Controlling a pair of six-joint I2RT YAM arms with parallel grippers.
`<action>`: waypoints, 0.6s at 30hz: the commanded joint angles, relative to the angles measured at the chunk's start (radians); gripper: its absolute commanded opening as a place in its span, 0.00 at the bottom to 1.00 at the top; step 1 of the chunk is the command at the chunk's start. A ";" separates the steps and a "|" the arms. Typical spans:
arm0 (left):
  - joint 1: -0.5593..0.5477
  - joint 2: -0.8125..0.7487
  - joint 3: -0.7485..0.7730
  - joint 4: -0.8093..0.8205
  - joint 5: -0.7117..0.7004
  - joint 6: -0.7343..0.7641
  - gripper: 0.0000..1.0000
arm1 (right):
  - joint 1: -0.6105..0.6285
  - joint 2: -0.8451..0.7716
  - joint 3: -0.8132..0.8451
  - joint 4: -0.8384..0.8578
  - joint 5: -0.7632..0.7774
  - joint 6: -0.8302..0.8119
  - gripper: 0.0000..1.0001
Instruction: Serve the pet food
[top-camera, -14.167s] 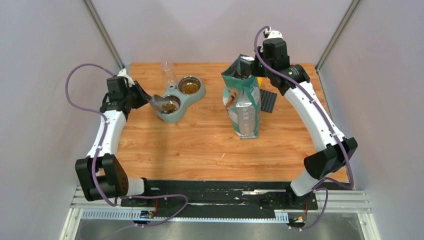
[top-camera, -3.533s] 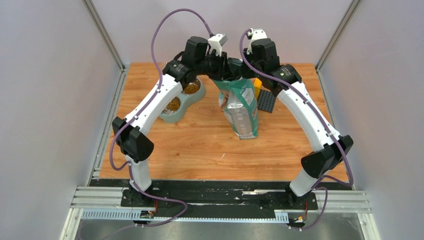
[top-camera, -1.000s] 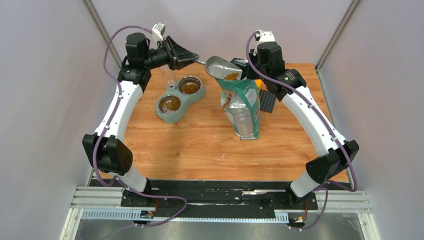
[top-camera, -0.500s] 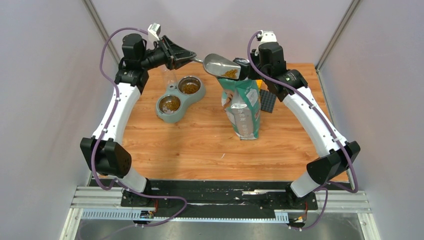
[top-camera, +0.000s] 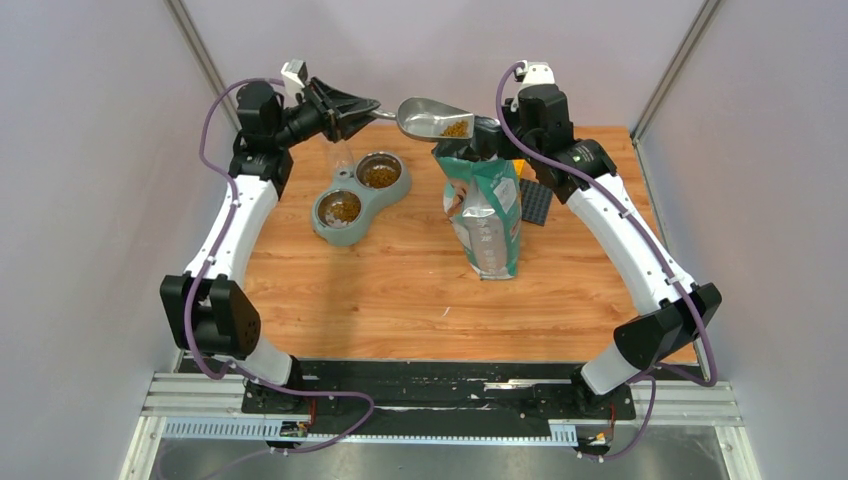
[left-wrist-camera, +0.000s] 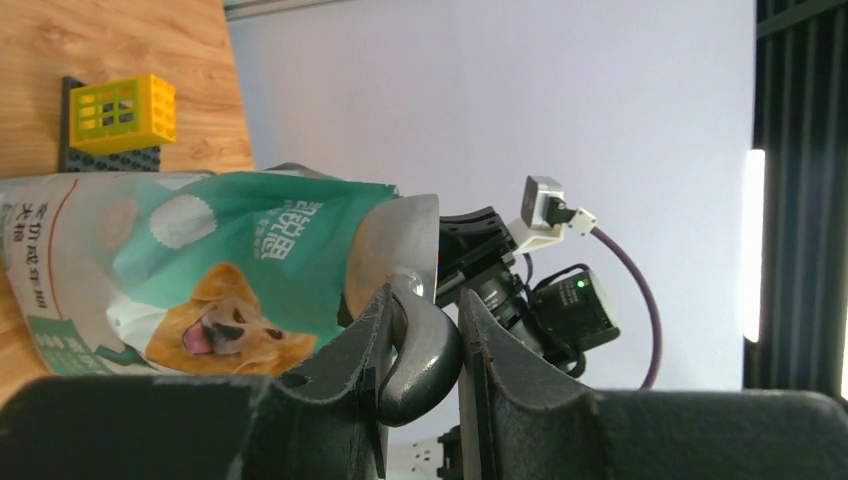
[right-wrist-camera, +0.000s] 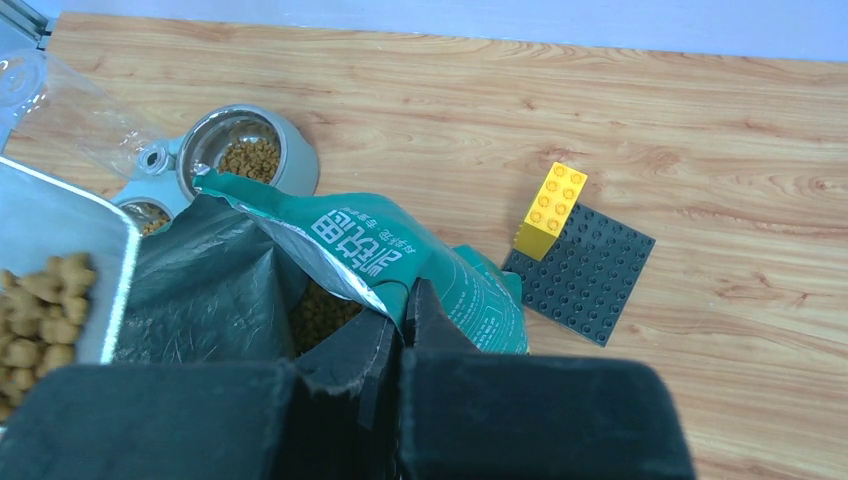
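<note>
Top external view: my left gripper (top-camera: 368, 107) is clamped on the handle of the grey metal scoop (top-camera: 425, 118), held up high between the bowls and the bag. The pet food (top-camera: 456, 129) sits heaped in the scoop's right end. My right gripper (top-camera: 487, 140) is pressed tight on the open rim of the upright dog food bag (top-camera: 487, 220). More pet food lies in both cups of the teal double bowl (top-camera: 358, 190), below and left of the scoop.

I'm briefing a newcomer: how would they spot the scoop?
Find the green-and-white bag standing mid-table. By its open top, the left arm's fingers hold a grey metal scoop of brown kibble. Unlike the bowls, it hangs above the table.
</note>
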 joint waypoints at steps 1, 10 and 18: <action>0.031 -0.083 -0.066 0.258 0.012 -0.158 0.00 | -0.013 -0.059 0.016 0.119 0.034 -0.005 0.00; 0.128 -0.165 -0.183 0.285 0.005 -0.166 0.00 | -0.015 -0.063 0.007 0.130 0.039 -0.007 0.00; 0.238 -0.254 -0.276 0.093 -0.087 0.027 0.00 | -0.018 -0.063 0.009 0.131 0.036 -0.014 0.00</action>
